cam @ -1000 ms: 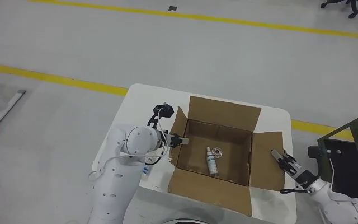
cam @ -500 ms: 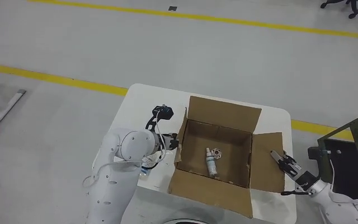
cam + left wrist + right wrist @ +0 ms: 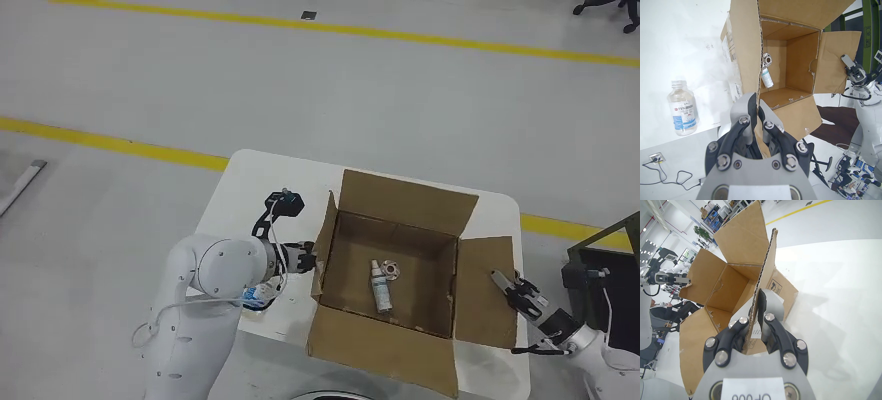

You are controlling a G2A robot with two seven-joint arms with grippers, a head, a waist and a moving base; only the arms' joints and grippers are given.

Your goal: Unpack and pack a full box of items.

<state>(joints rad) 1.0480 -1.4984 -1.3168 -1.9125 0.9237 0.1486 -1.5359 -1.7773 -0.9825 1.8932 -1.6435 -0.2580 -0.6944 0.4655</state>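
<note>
from above, a brown cardboard box (image 3: pixel 380 348) sits open in the middle of the white table (image 3: pixel 250 190). on its floor lie a small white bottle (image 3: pixel 379 291) and, just past it, a round metal piece (image 3: pixel 388 268). the left pincer (image 3: pixel 308 262) is at the left flap (image 3: pixel 322 240), which stands up. the right pincer (image 3: pixel 505 287) is at the right flap (image 3: pixel 478 300), which is folded out. a clear bottle (image 3: pixel 258 296) rests on the table, left of the box.

the left wrist camera shows the left pincer squeezed tight on the left flap's torn edge.

the right wrist camera shows the right pincer squeezed tight on the right flap's thin, wavy edge.
</note>
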